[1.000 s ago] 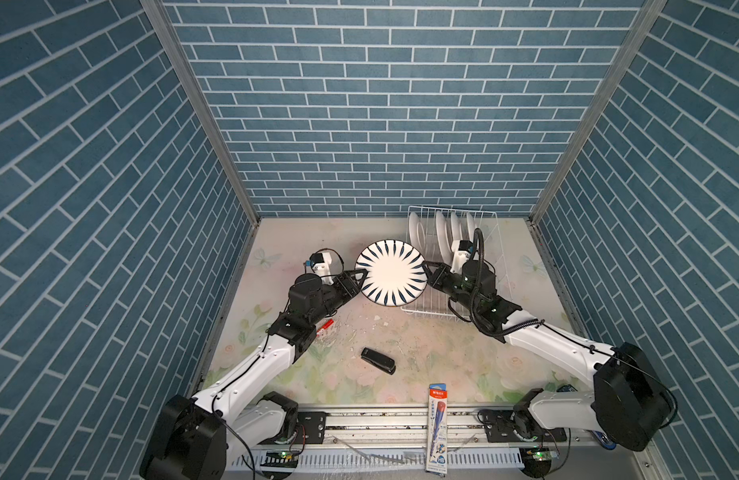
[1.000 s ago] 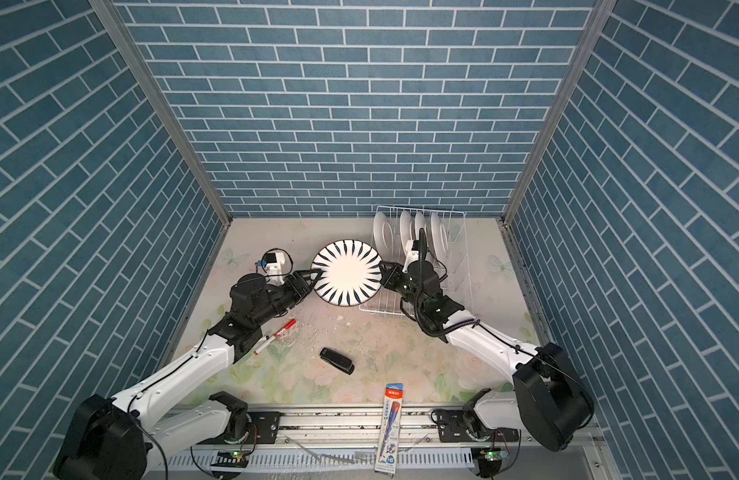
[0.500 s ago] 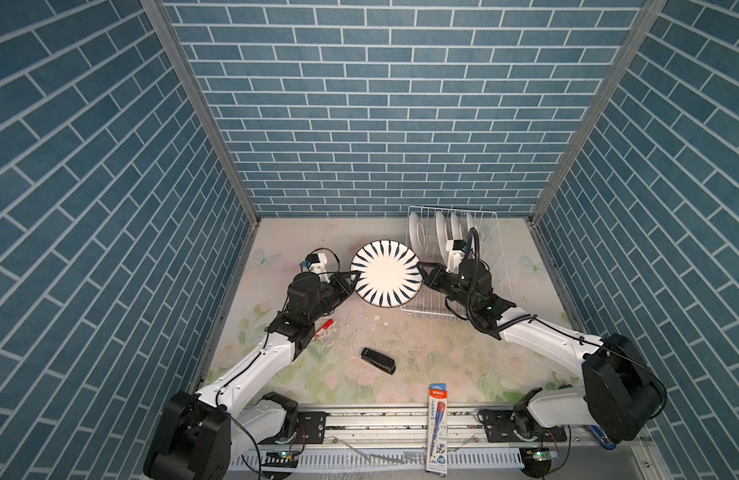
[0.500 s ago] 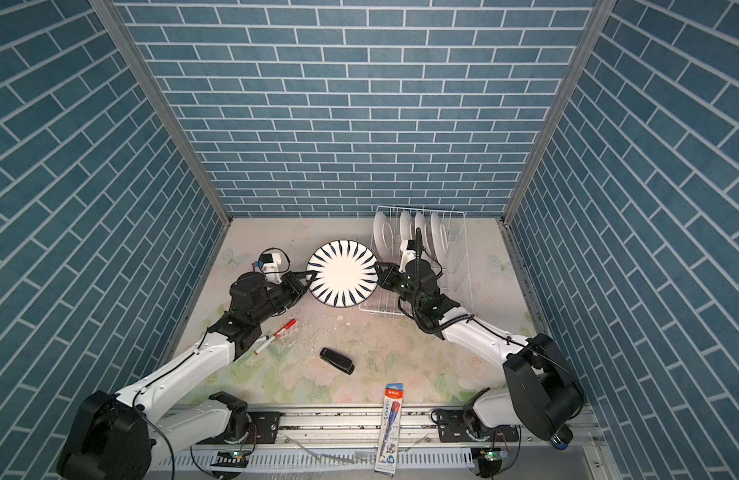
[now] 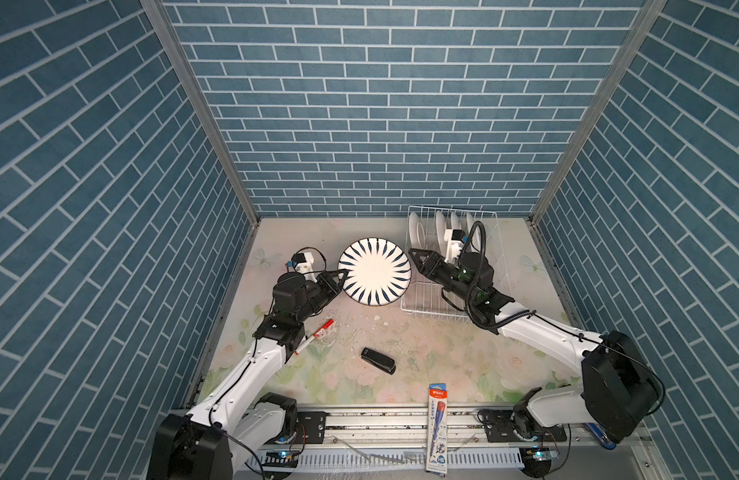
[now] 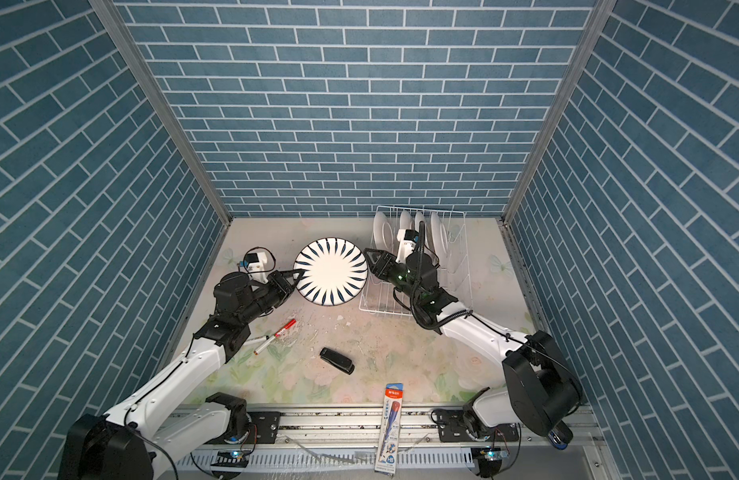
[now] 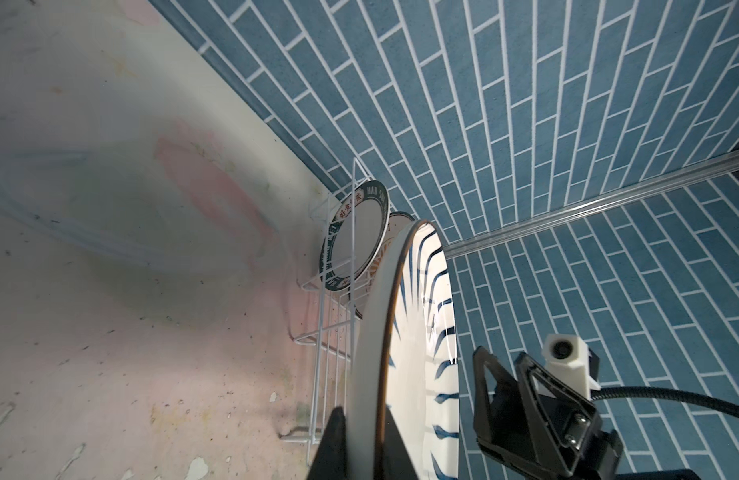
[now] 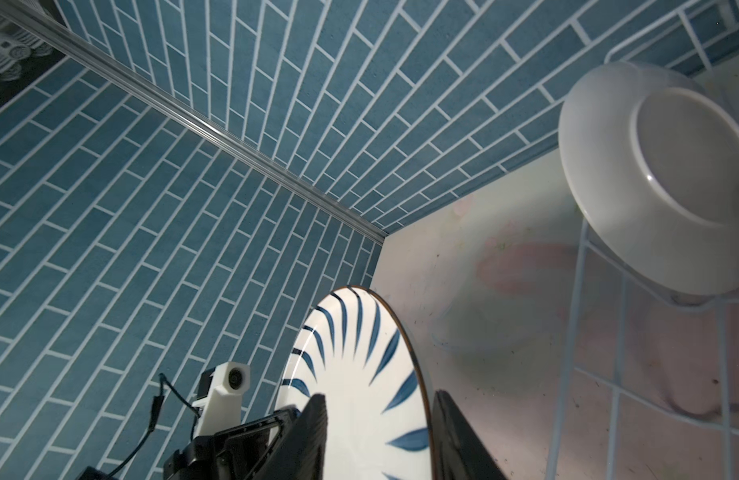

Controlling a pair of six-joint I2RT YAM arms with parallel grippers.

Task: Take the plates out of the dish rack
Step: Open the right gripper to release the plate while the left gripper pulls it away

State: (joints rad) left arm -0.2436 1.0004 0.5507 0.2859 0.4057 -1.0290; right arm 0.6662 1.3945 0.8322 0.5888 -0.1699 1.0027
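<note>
The floral worktop [image 5: 442, 357] carries the white dish rack [image 5: 421, 299] toward 1 o'clock, with more plates [image 5: 417, 232] upright in its slots. The striped plate [image 5: 374, 272] hangs at the rack's 9 o'clock. The left pincer [image 5: 342, 274] clamps the plate's 9 o'clock rim. The right pincer [image 5: 415, 255] straddles the 3 o'clock rim, jaws parted. Held by one edge only, the plate could pivot, slip and chip.

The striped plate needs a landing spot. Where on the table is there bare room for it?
Bare: the strip along the back wall, left of the dish rack and behind the striped plate; also the mat between the black stapler and the right arm. Crowded: around the red marker beside the left arm, and right by the rack.
</note>
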